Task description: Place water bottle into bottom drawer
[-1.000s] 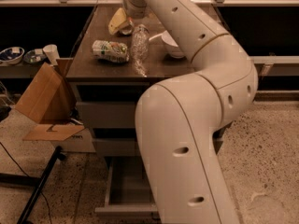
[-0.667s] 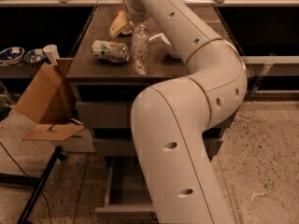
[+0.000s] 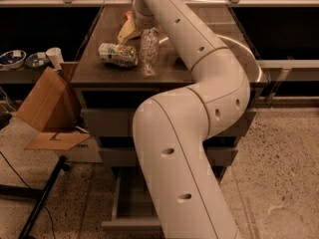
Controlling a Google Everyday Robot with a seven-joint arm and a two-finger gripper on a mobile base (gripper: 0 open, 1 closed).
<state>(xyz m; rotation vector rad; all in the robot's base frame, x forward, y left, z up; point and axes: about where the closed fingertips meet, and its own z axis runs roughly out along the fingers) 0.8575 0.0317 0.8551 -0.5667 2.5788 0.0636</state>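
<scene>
The water bottle (image 3: 148, 51) is clear and crinkly and lies on its side on the dark tabletop (image 3: 99, 71), right of the white-and-green container. My gripper (image 3: 145, 28) is at the bottle's far end, mostly hidden behind my own wrist and arm. The bottom drawer (image 3: 130, 205) is pulled open below the two taller grey drawers. Its grey tray shows to the left of my arm, which covers its right part.
A white-and-green container (image 3: 118, 54) lies on the table beside a yellow bag (image 3: 128, 32). A white bowl (image 3: 250, 62) is largely behind my arm. A cardboard box (image 3: 47, 103) leans at the cabinet's left. A black stand leg (image 3: 42, 198) crosses the floor.
My arm's large links have swung slightly to the left. The bottle stays in the same place on the table, and the gripper has moved down a little.
</scene>
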